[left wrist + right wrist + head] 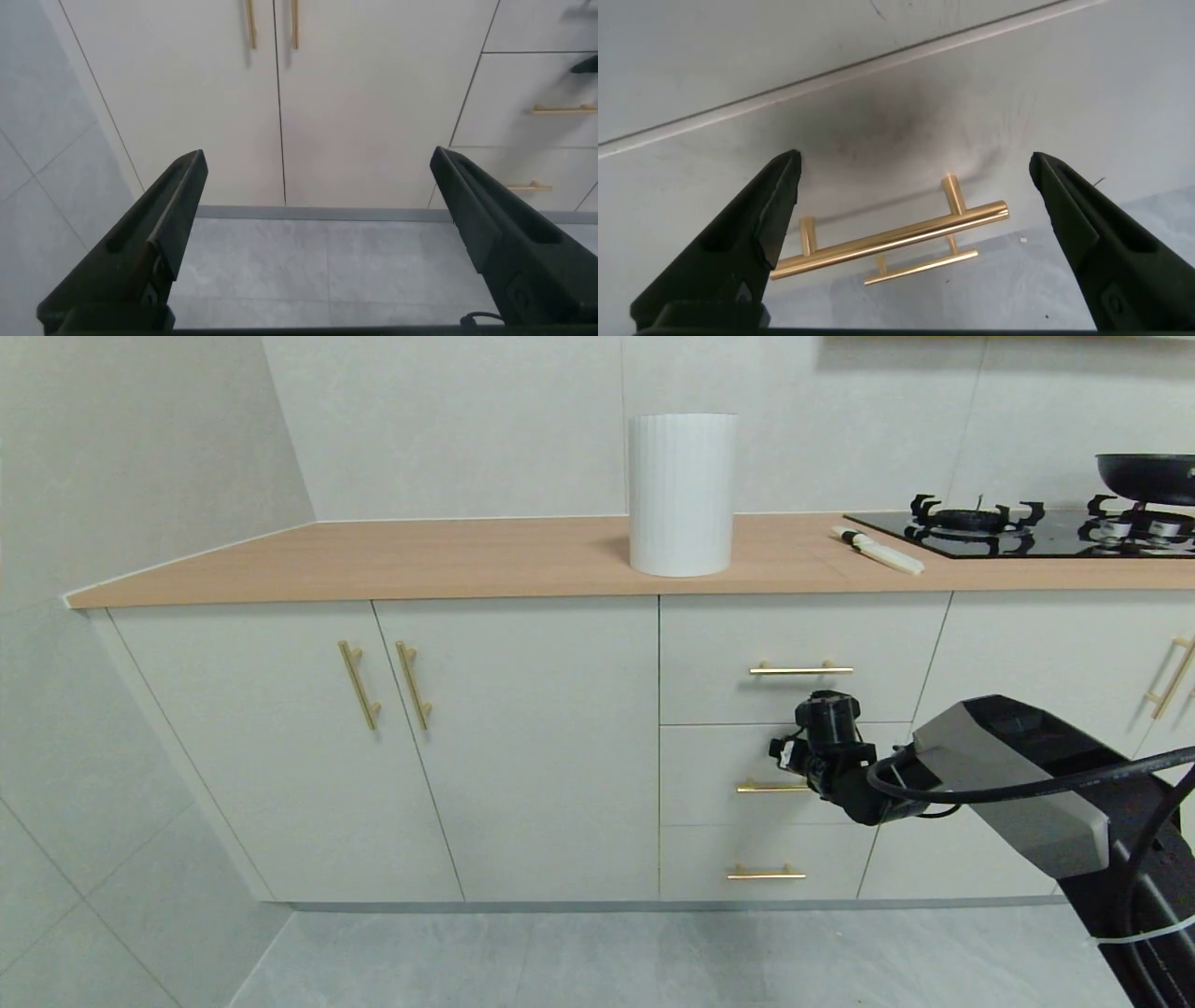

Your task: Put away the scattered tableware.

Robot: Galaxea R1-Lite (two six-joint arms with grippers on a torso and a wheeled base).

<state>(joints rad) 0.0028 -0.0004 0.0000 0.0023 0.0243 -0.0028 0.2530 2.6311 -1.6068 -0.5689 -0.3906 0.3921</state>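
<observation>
A pale utensil with a dark end [876,550] lies on the wooden countertop [420,560], between a tall white ribbed container [681,495] and the stove. My right gripper [786,758] is low in front of the drawer stack, right at the middle drawer's gold handle [771,788]. In the right wrist view that gripper [915,163] is open, and the handle [892,238] sits between its fingers [766,219], apart from both. My left gripper [318,156] is open and holds nothing, facing the cabinet doors [280,93] above the floor.
A black gas stove [1027,532] with a dark pan [1146,476] takes up the counter's right end. Three stacked drawers have gold handles. Double cabinet doors [383,747] are to the left. Grey tiled floor [597,961] lies below.
</observation>
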